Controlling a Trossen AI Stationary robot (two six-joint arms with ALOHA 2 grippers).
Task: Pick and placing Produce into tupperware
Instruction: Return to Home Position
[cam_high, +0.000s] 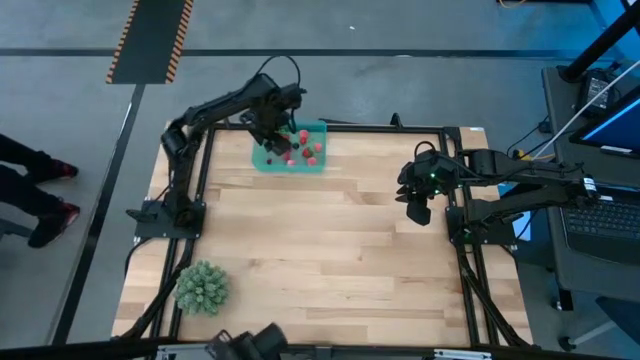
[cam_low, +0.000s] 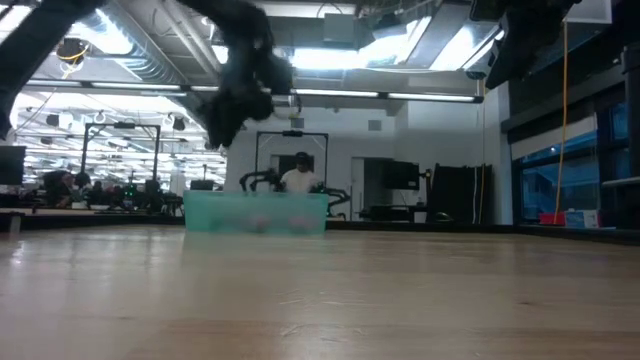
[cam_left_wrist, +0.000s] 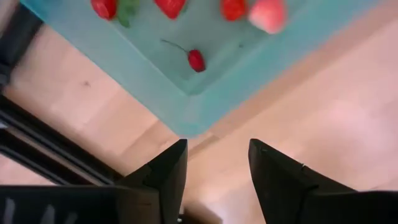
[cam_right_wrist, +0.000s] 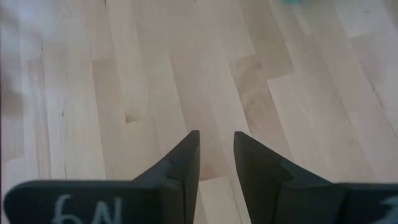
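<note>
The teal tupperware (cam_high: 268, 163) stands at the table's far side, left of centre, and shows as a low translucent box (cam_low: 255, 213) in the low view. Several small red and pink produce pieces (cam_high: 300, 150) lie on its floor. The left wrist view shows a stemmed red one (cam_left_wrist: 196, 60) and a pink one (cam_left_wrist: 268, 14). My left gripper (cam_high: 272, 135) hangs above the container's left part, pointing down, open (cam_left_wrist: 217, 152) with nothing between its fingers. My right gripper (cam_high: 417, 206) waits over the table's right side, open (cam_right_wrist: 216, 146) and holding nothing.
A large spiky green ball (cam_high: 203, 287) sits near the table's front left corner. Bare wooden tabletop (cam_high: 330, 250) stretches between the container and the near edge. Black frame rails (cam_high: 460, 250) run along the table's sides. People sit in the room beyond (cam_low: 298, 175).
</note>
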